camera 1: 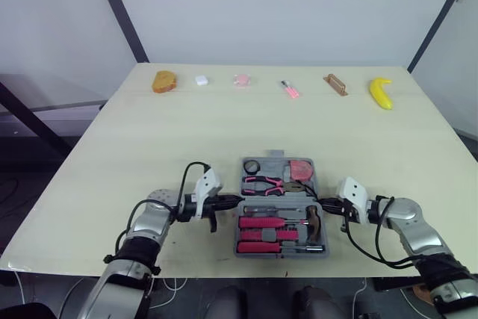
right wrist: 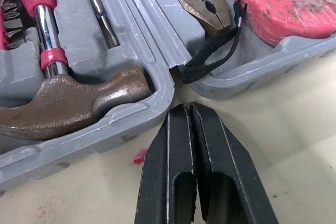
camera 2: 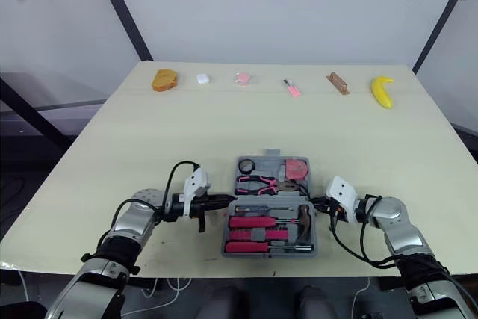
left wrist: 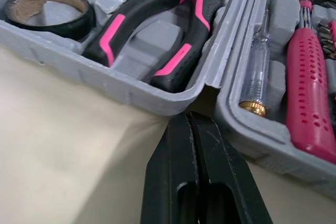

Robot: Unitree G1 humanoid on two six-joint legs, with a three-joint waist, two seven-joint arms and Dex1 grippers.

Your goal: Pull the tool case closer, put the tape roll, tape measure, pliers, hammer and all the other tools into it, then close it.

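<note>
The case (camera 1: 280,255) lies open at the desk's (camera 1: 224,125) near edge, within your reach. Tape roll (camera 1: 251,166), pliers (camera 1: 263,183), tape measure (camera 1: 300,169) and hammer (camera 1: 314,218) sit in moulded recesses. The left jaws and right jaws are closed and empty. Their tips flank the hinge line, apparently positioned to pull the case closer.

Your open grey plastic tool case (camera 1: 281,253) on the pale table (camera 1: 224,125), your left gripper (camera 1: 233,199) and right gripper (camera 1: 325,203) at its sides
</note>
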